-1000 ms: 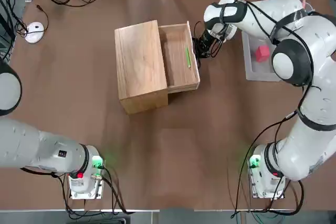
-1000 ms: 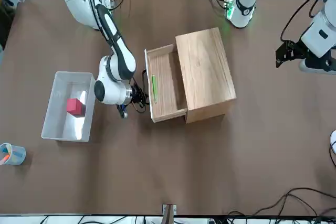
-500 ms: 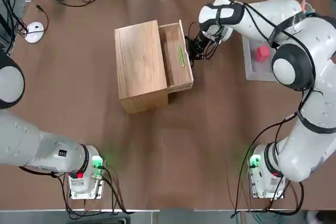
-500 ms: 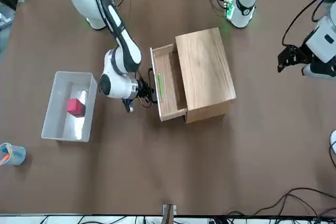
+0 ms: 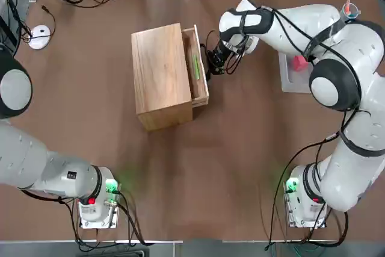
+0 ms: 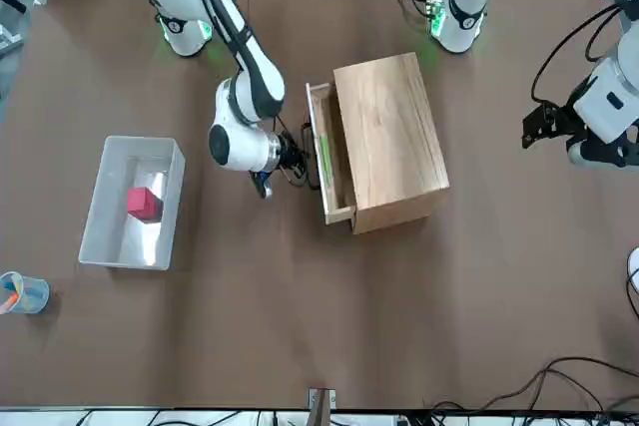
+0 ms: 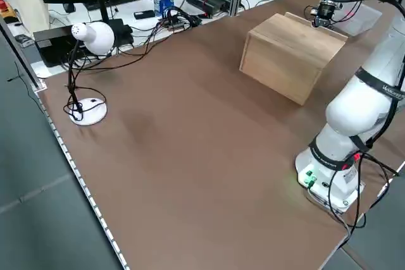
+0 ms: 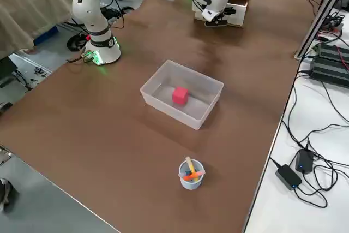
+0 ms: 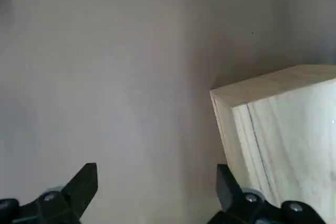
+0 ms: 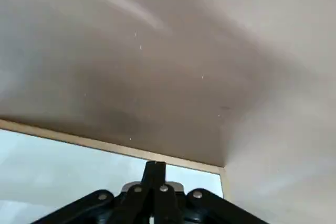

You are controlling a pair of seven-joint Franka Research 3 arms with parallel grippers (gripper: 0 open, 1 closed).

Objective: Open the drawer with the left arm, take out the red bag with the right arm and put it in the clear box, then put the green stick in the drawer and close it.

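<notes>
Nearly done: my clenched right gripper (image 5: 212, 64) presses the drawer (image 5: 200, 78) front at 3 o'clock; green stick (image 5: 196, 67) inside, red bag (image 6: 144, 203) in clear box (image 6: 105, 209). My left gripper (image 9: 157, 195) is released.

Both arms: glossy white rounded shells, grey circular joint caps, black bands at the joints. Black cables run along the links. Bases glow green, with a red light. Black two-finger grippers carry silver screws.
</notes>
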